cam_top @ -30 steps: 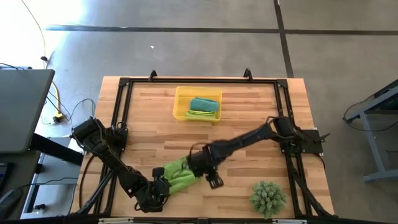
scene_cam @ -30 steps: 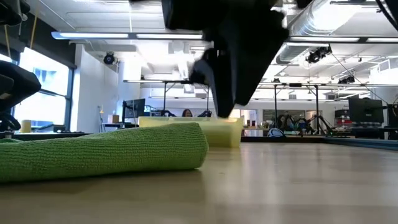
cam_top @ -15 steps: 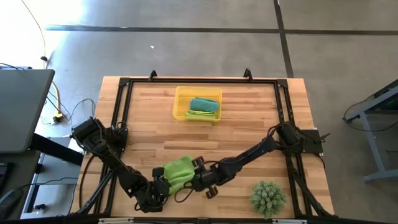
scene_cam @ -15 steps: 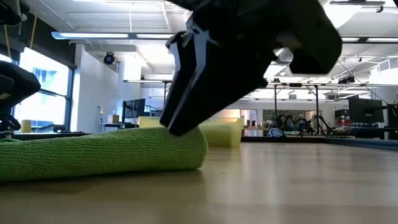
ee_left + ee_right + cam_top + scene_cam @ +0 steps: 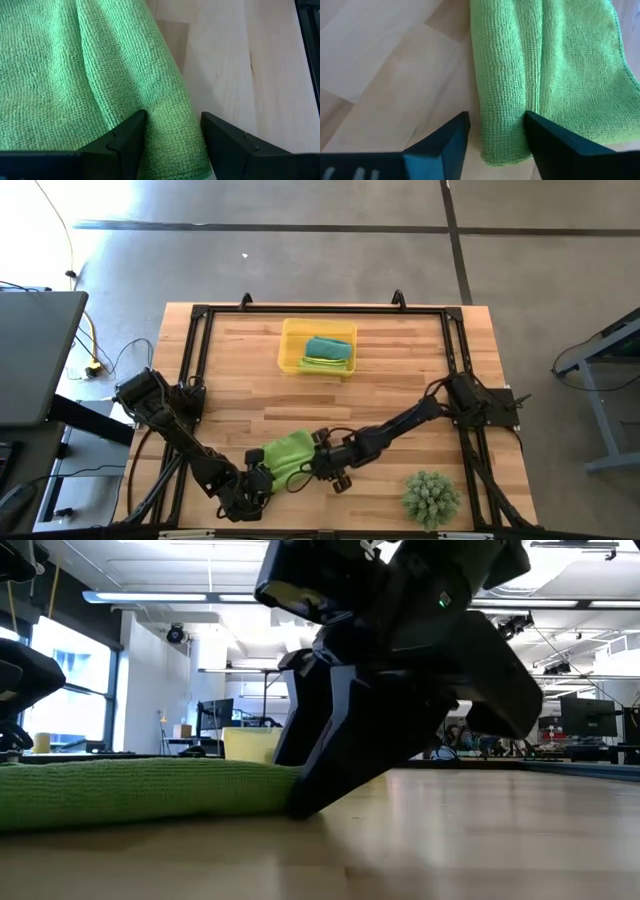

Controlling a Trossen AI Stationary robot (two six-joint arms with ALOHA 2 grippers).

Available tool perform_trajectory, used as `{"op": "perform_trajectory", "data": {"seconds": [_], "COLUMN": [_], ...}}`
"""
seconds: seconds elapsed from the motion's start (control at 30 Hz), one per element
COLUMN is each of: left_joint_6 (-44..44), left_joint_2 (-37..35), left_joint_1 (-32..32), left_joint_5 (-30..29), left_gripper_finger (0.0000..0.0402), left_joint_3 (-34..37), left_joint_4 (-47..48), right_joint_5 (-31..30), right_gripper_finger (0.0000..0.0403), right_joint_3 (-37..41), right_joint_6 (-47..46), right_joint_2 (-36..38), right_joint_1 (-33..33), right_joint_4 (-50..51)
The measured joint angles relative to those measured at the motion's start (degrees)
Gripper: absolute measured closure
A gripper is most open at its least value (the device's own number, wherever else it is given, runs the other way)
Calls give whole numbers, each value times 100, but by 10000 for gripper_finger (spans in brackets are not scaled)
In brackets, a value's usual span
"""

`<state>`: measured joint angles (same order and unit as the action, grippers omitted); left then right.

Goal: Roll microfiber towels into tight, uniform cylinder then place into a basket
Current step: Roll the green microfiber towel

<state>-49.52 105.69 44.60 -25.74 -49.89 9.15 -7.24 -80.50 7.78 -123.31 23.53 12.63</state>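
A lime-green towel [image 5: 285, 450], partly rolled, lies on the table near its front edge. It also shows in the low view [image 5: 130, 790]. My left gripper [image 5: 262, 476] is at the towel's near-left end, part open around a rolled fold [image 5: 172, 130]. My right gripper [image 5: 318, 463] is at the towel's right end, part open around the roll there [image 5: 497, 125]. The yellow basket [image 5: 290, 360] stands at the table's far middle. A teal towel [image 5: 328, 346] and a lime-green one [image 5: 322, 363] lie in it. My left gripper has a rolled fold of the towel [image 5: 170, 117] between its two fingers, near the towel's edge. The fingers come slanting down from the table's near left. The towel lies on the table. My right gripper has the roll near its end [image 5: 502, 107] between its two fingers, which lie across the roll. It comes slanting down from the table's right, and a fingertip [image 5: 300, 808] stands on the table. The roll lies on the table.
A spiky green ball-shaped plant [image 5: 432, 498] stands at the near right, close to my right arm. A black frame [image 5: 190, 360] runs around the tabletop. Bare wood lies between the towel and the basket.
My right gripper has come down and toward the table's left, from above the towel's right end to the table, and now stands on the roll's end. In the low view the roll's top by the gripper sits lower than before. The towel has stayed in place.
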Motion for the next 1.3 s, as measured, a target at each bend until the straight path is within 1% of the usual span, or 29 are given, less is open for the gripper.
{"op": "perform_trajectory", "data": {"seconds": [0.07,0.13,0.2,0.27,0.37,0.6,0.67,0.73,0.8,0.9,1.0,1.07,1.17,1.3], "left_joint_6": [0,2,5,9,82,238,252,258,256,260,262,264,350,711], "left_joint_2": [0,0,0,-2,-100,-366,-421,-480,-567,-763,-983,-1109,-1232,-1214], "left_joint_1": [0,1,9,9,7,9,29,52,90,101,101,101,98,80], "left_joint_5": [-2,-2,-4,-3,41,204,282,331,324,276,154,19,-158,-633], "left_gripper_finger": [218,218,218,218,218,218,218,218,218,218,218,218,218,218], "left_joint_3": [0,0,0,-2,0,22,22,18,20,17,11,11,4,2], "left_joint_4": [0,0,0,2,13,108,197,288,431,538,542,499,327,-157], "right_joint_5": [27,27,25,32,39,26,96,516,1147,2187,2856,3172,3483,3642], "right_gripper_finger": [205,201,204,216,252,376,392,388,385,390,397,398,396,395], "right_joint_3": [103,183,258,310,365,370,370,368,348,301,256,259,265,272], "right_joint_6": [-41,-127,-137,-145,-243,-804,-935,-1268,-1675,-2180,-2606,-2910,-3354,-3849], "right_joint_2": [10,16,13,7,3,-13,-13,-13,-13,-22,-39,-51,-54,-56], "right_joint_1": [-7,-7,-7,-13,-23,-55,-73,-146,-278,-491,-664,-784,-928,-1057], "right_joint_4": [-156,-266,-348,-375,-405,-451,-440,-451,-451,-449,-438,-452,-420,-365]}}
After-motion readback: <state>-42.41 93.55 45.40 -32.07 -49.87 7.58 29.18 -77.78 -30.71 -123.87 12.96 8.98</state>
